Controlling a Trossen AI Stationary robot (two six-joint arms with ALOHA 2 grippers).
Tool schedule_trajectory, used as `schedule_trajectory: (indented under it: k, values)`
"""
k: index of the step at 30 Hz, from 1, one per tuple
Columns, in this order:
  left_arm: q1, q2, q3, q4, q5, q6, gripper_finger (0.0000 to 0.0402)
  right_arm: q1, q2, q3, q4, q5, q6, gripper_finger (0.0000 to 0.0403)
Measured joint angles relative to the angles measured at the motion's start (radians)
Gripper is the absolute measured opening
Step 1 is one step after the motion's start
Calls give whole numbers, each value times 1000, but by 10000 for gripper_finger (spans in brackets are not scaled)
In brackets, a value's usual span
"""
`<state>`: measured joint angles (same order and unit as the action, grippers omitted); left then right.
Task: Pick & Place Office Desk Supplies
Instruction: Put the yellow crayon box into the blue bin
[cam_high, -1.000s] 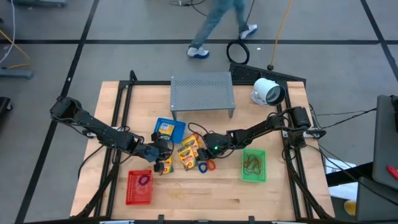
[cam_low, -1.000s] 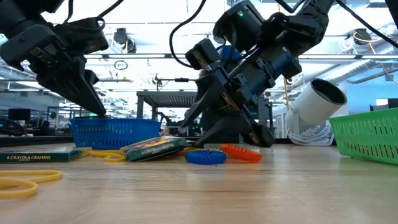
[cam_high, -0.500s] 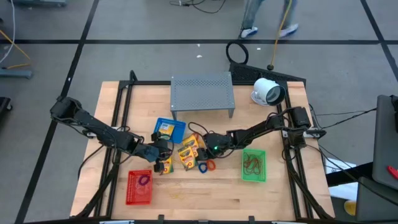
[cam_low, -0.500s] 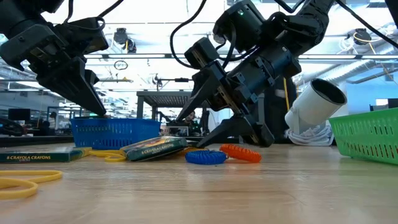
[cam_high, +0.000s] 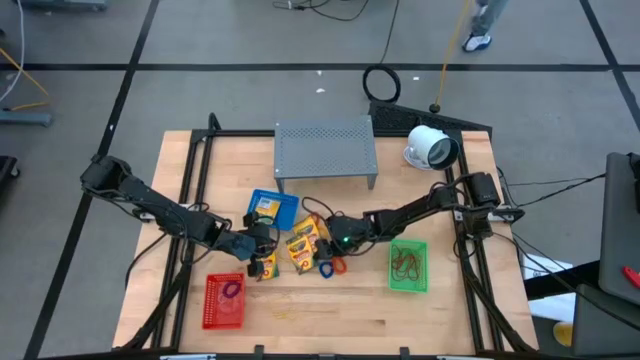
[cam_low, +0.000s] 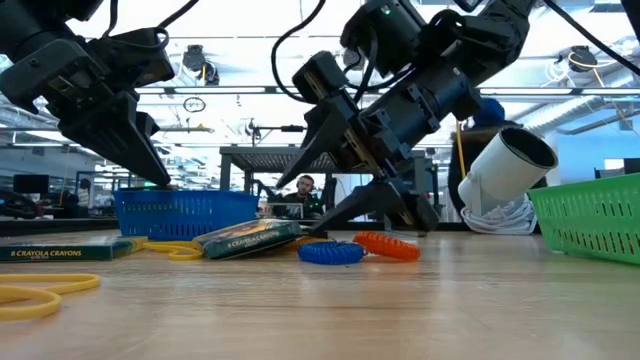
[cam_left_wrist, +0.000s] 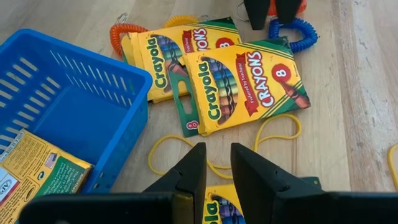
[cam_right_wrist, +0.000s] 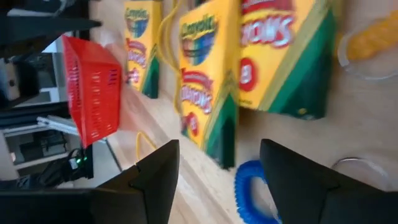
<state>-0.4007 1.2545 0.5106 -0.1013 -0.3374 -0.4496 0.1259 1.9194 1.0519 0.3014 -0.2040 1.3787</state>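
Two yellow crayon packs (cam_left_wrist: 249, 84) lie flat and overlapping mid-table (cam_high: 300, 243). My right gripper (cam_high: 322, 238) hangs half open over them (cam_right_wrist: 217, 180), touching nothing. A blue coil band (cam_low: 330, 252) and an orange one (cam_low: 388, 245) lie beside it. My left gripper (cam_left_wrist: 216, 163) points down with a narrow gap between its fingers. It stands just above a third crayon pack (cam_left_wrist: 221, 208) next to the blue basket (cam_left_wrist: 68, 106), which holds another pack (cam_left_wrist: 34, 171). The red basket (cam_high: 224, 300) holds a purple band. The green basket (cam_high: 407, 265) holds a dark band.
The grey perforated stand (cam_high: 325, 150) and the white round device (cam_high: 432, 148) sit toward the far edge. A thin yellow band (cam_left_wrist: 273, 140) lies by the packs, and another (cam_low: 30, 290) lies near the front edge. Black frame rails (cam_high: 190, 200) run along both table sides.
My right gripper has shifted slightly toward the table's left over the crayon packs and stayed open. My left gripper and the objects on the table have kept still.
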Motion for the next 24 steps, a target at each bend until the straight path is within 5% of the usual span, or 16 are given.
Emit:
schedule_trajectory:
  k: [16,24]
  values:
    - [-1,0,1,-3,22,3,81,7,194,205,23,-118,-10,206]
    - [-5,0,1,-2,22,7,81,7,195,214,6,-85,-35,73]
